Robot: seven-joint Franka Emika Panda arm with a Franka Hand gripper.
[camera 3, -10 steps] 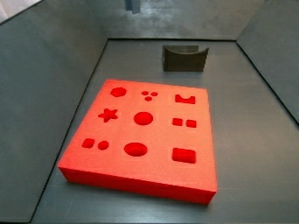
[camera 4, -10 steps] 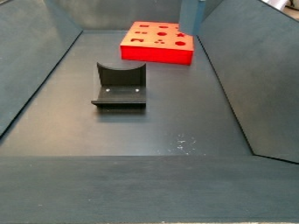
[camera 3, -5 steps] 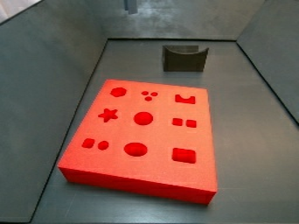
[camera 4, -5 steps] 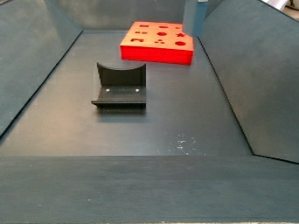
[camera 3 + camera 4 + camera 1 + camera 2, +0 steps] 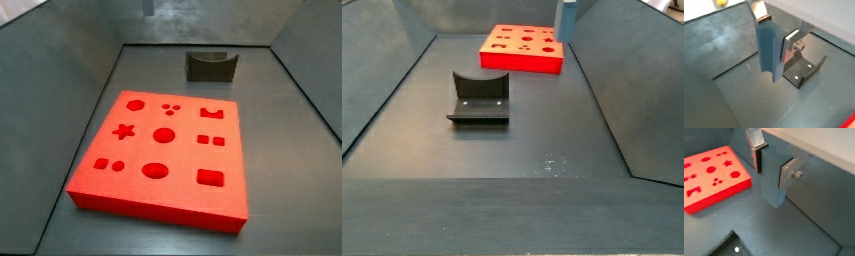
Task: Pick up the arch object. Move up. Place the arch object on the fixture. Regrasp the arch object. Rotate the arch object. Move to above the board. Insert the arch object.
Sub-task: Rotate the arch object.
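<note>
My gripper (image 5: 775, 30) is shut on the arch object (image 5: 768, 50), a pale blue-grey oblong block that hangs upright between the silver fingers in both wrist views. It is held high above the floor. The dark fixture (image 5: 804, 72) stands on the floor below and beside it. The red board (image 5: 711, 175) with its shaped cutouts lies off to one side of the gripper (image 5: 772, 167). In a side view only a blue sliver of the arch object (image 5: 567, 12) shows at the top edge, beyond the board (image 5: 523, 48) and far from the fixture (image 5: 480, 97).
Grey walls enclose the dark floor on all sides. The board (image 5: 167, 150) fills the near middle of the floor in a side view, with the fixture (image 5: 211, 66) behind it by the back wall.
The blue sliver at the top edge of the side view has turned. Board and fixture have not moved.
</note>
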